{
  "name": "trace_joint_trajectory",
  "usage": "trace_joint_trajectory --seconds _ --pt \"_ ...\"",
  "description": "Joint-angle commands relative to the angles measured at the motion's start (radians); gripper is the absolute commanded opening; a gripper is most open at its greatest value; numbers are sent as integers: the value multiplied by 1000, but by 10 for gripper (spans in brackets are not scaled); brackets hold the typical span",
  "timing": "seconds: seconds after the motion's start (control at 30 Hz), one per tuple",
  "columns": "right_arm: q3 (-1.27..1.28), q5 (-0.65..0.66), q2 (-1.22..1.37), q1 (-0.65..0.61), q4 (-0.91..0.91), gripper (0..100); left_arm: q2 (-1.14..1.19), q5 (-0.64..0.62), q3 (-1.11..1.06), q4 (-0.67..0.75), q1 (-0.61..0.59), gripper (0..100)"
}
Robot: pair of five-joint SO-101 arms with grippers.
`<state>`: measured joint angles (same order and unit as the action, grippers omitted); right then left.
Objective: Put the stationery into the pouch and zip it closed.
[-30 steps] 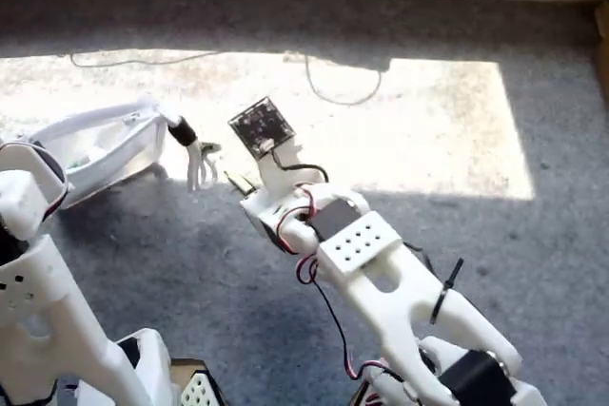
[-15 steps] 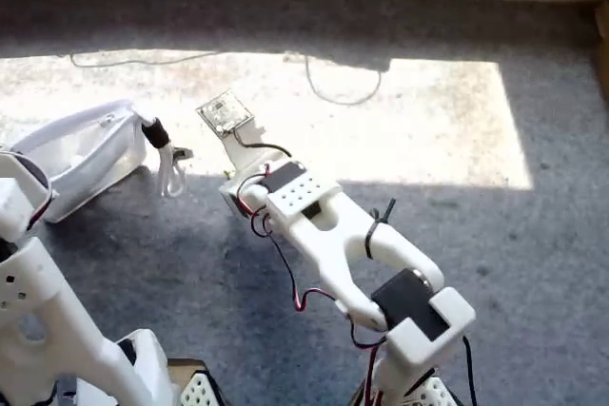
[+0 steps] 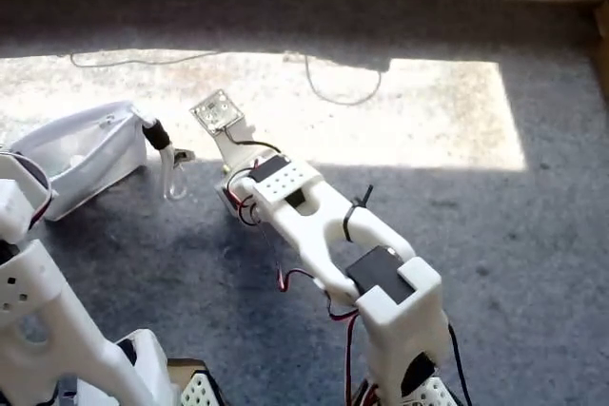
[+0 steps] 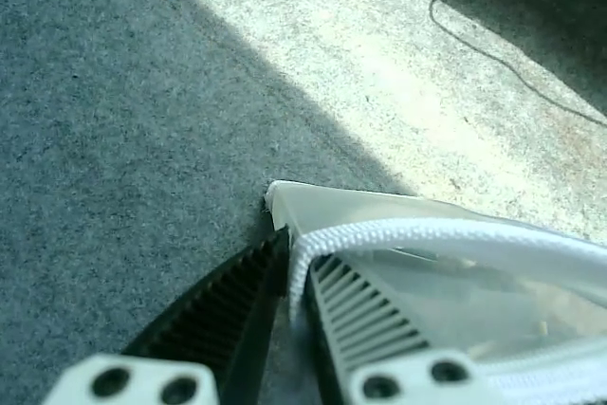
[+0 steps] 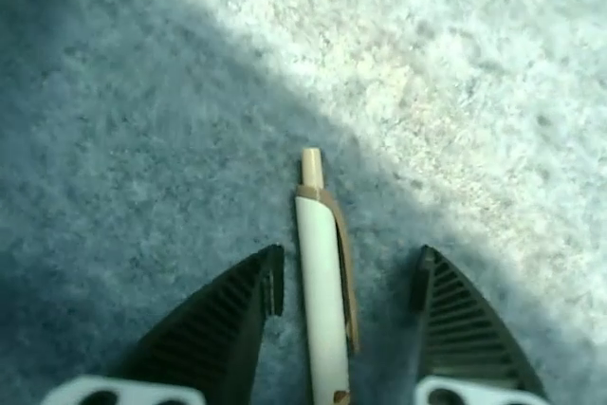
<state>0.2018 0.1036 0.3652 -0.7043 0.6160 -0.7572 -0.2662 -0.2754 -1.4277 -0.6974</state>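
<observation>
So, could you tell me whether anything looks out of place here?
Nothing looks damaged or spilled. The pen lies loose on the carpet between the open right jaws, not yet in the pouch, whose rim the left jaws pinch.

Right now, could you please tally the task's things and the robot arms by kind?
Pouch: 1
Pen: 1
Robot arms: 2
Total: 4

High view steeply down from the near side; left wrist view close, low along pouch (image 4: 455, 272); right wrist view close above pen (image 5: 321, 272); sunlit carpet (image 3: 428, 130) shared
</observation>
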Motion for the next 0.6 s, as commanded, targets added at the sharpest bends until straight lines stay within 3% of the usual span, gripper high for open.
trace_joint_trajectory --seconds 0.0,0.17,0.57 --pt "-58 69 -7 -13 48 212 -28 -5 7 26 -4 9" --pt "-136 86 21 -13 206 207 -28 -5 7 25 -4 9" --pt "-559 87 314 -7 556 60 -28 -5 5 23 -4 9"
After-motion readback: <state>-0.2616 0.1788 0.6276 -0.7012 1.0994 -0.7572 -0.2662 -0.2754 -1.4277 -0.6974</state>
